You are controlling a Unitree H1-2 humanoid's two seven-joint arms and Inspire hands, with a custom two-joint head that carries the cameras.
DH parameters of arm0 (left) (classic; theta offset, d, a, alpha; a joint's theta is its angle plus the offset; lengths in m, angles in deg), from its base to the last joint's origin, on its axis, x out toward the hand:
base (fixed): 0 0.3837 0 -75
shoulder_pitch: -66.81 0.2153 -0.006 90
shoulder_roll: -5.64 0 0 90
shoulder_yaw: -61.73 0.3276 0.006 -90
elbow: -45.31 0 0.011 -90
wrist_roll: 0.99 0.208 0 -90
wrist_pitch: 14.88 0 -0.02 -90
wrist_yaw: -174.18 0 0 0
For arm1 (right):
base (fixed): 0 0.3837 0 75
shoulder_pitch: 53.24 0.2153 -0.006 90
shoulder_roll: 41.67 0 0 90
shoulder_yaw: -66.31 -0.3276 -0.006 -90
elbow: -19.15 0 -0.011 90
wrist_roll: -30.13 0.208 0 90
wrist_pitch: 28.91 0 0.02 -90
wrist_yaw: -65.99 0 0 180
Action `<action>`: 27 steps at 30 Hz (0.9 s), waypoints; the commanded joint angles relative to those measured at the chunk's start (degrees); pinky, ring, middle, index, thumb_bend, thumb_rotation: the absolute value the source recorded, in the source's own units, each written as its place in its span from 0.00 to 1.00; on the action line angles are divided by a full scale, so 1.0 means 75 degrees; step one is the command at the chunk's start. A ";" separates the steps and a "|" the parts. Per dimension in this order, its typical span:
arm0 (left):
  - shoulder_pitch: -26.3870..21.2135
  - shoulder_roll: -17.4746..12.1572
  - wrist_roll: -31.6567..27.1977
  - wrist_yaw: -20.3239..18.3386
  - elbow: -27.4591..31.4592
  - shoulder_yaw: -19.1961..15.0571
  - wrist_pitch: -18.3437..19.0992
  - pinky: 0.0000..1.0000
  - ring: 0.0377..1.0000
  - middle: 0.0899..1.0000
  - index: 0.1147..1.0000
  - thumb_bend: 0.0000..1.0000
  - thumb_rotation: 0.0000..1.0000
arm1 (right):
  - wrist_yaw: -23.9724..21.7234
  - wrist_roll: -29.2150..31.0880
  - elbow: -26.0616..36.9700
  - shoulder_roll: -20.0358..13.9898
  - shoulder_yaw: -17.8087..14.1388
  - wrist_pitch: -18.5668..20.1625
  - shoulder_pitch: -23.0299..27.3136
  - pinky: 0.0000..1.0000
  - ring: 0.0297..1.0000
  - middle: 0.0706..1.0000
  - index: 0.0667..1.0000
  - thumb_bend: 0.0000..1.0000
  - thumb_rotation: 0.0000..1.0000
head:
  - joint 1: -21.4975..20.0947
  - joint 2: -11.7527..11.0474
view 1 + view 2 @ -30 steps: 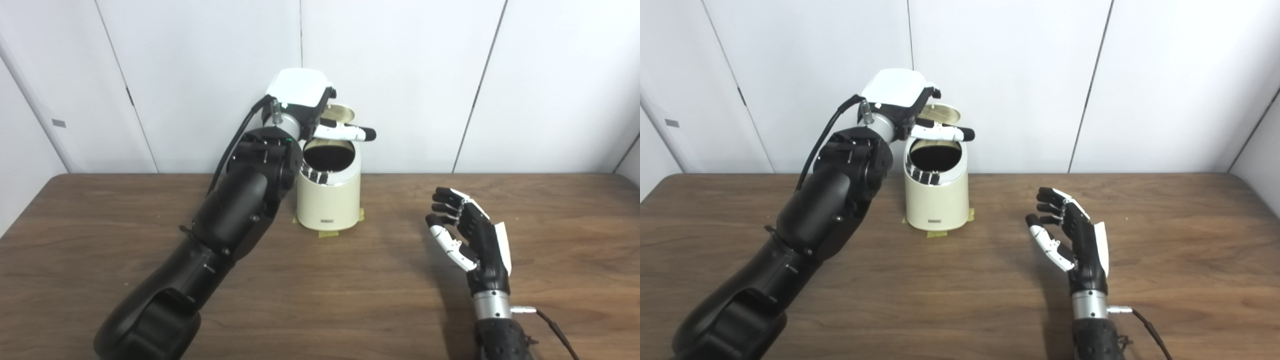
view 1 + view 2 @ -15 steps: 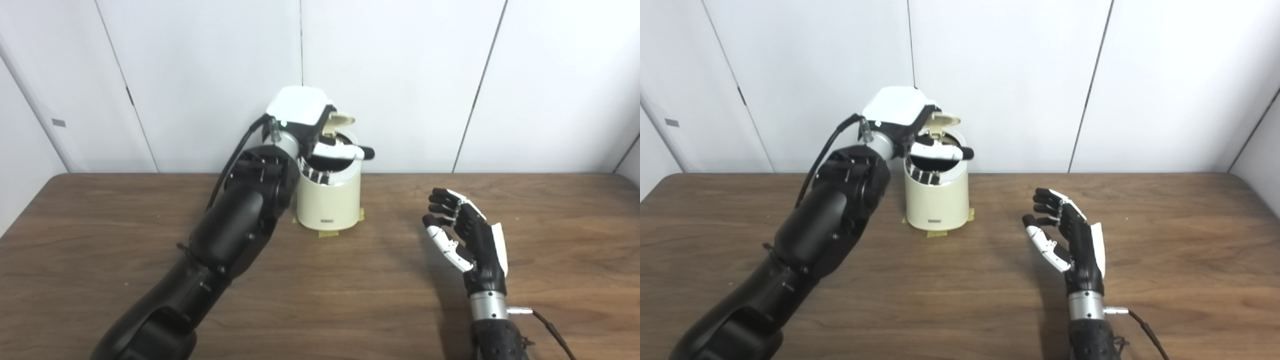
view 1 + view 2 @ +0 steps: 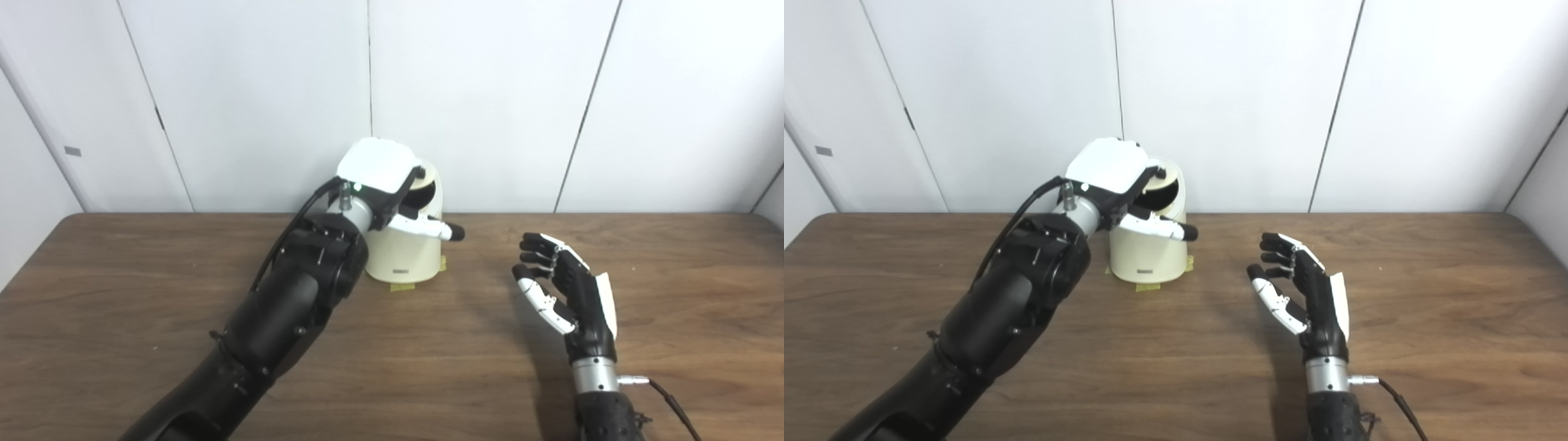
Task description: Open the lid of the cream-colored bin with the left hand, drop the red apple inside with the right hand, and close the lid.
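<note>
The cream bin point(image 3: 1145, 254) stands at the back of the wooden table point(image 3: 1445, 294), near the wall, its lid point(image 3: 1168, 173) tilted low over the dark opening. The left hand point(image 3: 384, 184) lies over the bin's top, thumb pointing right; it grips nothing. The right hand point(image 3: 1304, 294) hovers well apart to the right, fingers half curled, holding nothing.

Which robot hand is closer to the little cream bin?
Left. The left hand is right at the top of the cream bin, over its lid. The right hand waits part shut, well off to the bin's right.
</note>
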 commanded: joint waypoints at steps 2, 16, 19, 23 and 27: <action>-0.0206 -0.0064 0.0299 -0.0016 0.0047 -0.0024 -0.0098 1.00 0.99 0.84 0.81 0.99 0.96 | 0.0060 -0.0005 0.0250 0.0040 -0.0005 -0.0105 0.0213 0.60 0.68 0.69 0.68 0.27 0.42 | -0.0032 0.0032; 0.0249 -0.0016 0.0091 0.0560 -0.0738 -0.0285 -0.0155 1.00 0.94 0.79 0.75 0.96 0.91 | -0.0006 -0.0052 0.0563 0.0028 0.0018 0.0212 0.0139 0.60 0.69 0.70 0.69 0.28 0.45 | -0.0103 0.0135; 0.0291 -0.0022 0.0039 0.0757 -0.0863 -0.0320 -0.0211 1.00 0.94 0.79 0.76 0.96 0.90 | -0.0018 -0.0018 0.0605 0.0041 0.0023 0.0261 0.0134 0.60 0.69 0.70 0.69 0.28 0.43 | -0.0111 0.0152; 0.0305 -0.0057 0.0048 0.0808 -0.0931 -0.0268 -0.0258 1.00 0.94 0.80 0.79 0.97 0.92 | -0.0026 0.0016 0.0628 0.0054 0.0023 0.0278 0.0134 0.60 0.69 0.70 0.69 0.28 0.42 | -0.0116 0.0165; 0.0305 -0.0057 0.0036 0.0806 -0.0959 -0.0232 -0.0285 1.00 0.95 0.79 0.79 0.97 0.92 | -0.0023 -0.0004 0.0647 0.0050 0.0030 0.0279 0.0136 0.60 0.69 0.70 0.68 0.28 0.40 | -0.0120 0.0166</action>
